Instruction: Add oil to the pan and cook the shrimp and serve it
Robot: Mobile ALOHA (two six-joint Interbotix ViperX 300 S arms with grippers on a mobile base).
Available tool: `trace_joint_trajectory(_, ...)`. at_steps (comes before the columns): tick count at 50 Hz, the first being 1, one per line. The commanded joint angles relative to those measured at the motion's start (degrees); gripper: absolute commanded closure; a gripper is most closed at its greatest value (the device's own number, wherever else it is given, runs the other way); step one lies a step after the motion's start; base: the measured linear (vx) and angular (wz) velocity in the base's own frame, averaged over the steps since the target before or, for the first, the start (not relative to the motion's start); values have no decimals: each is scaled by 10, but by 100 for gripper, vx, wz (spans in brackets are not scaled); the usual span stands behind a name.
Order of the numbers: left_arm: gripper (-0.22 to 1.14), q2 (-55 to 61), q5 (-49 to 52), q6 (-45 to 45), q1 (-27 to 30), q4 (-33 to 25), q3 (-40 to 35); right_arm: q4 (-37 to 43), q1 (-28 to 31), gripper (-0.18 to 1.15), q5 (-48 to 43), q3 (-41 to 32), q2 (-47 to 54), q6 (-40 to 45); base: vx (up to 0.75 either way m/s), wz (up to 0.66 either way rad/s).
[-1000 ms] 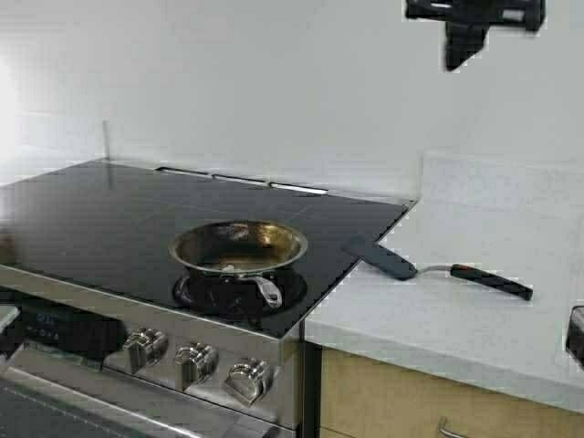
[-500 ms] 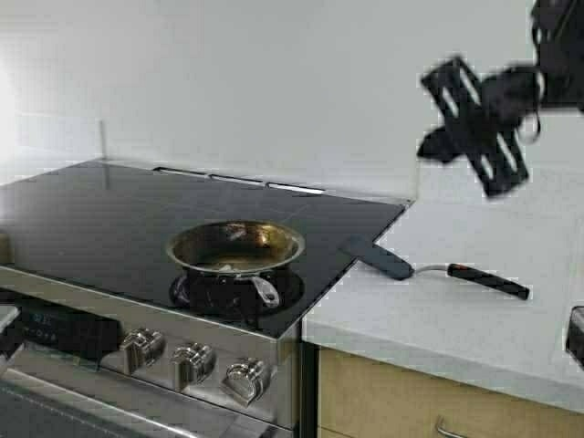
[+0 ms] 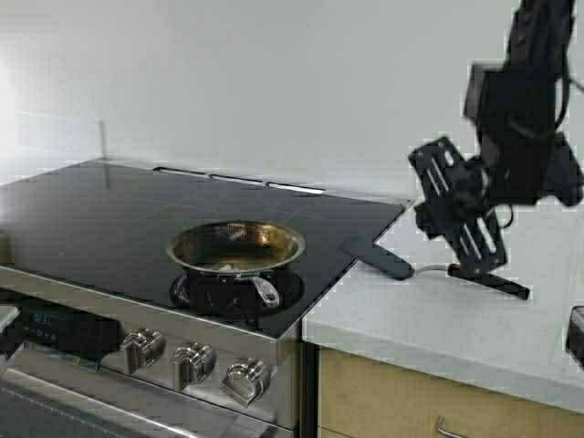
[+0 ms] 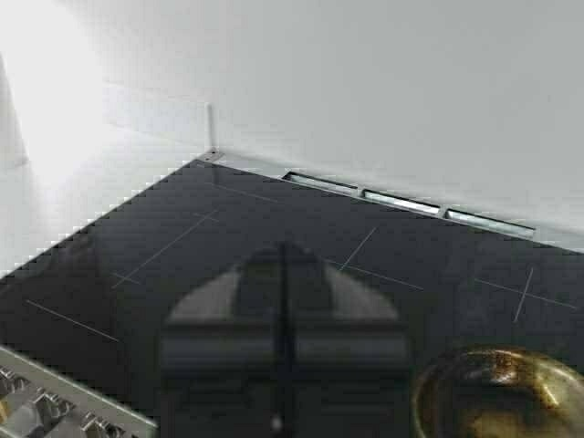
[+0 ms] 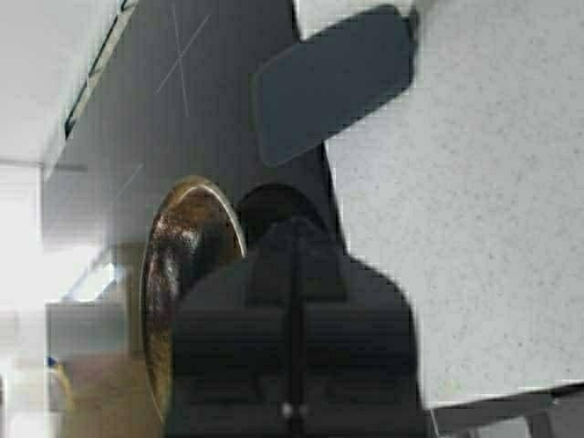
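Black glass cooktop [image 3: 109, 214] carries the pan [image 3: 235, 247] at its front, the spatula [image 3: 429, 268] lying at the pan's three o'clock on the white counter [image 3: 456, 324], right gripper [image 3: 461, 224] hovering above its handle with fingers together, left gripper [image 4: 283, 274] likewise closed.

A plain white wall [image 3: 274, 82] is rising behind a glossy black glass cooktop [image 3: 109, 219] with steel knobs [image 3: 196, 360], while a speckled white stone worktop [image 3: 456, 319] is lying beside it over a light wooden cabinet [image 3: 383, 401].

Kitchen: glass cooktop [image 3: 137, 219], knobs [image 3: 196, 360], white countertop [image 3: 456, 319].
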Motion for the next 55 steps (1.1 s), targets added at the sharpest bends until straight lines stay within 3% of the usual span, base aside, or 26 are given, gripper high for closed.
trace_joint_trajectory(1, 89, 3, -4, -1, 1, -1, -5, 1, 1, 90, -59, -8, 31, 34, 0, 0)
trace_joint_trajectory(13, 89, 4, -3, -1, 1, -2, -4, 10, 1, 86, -101, -28, 87, 112, 0, 0)
trace_joint_trajectory(17, 89, 4, -3, -1, 1, -2, -4, 12, 1, 71, -101, -42, 102, 133, 0, 0)
trace_joint_trajectory(27, 89, 4, -3, -4, 1, -2, -5, 17, -8, 11, -101, -89, 120, 161, 0, 0)
trace_joint_trajectory(31, 89, 4, -4, -5, 2, -2, -4, 17, -17, -5, -101, -101, 123, 167, 0, 0)
trace_joint_trajectory(55, 89, 4, -4, -14, 2, -2, -3, -14, -70, -5, -47, -133, 134, 190, 0, 0)
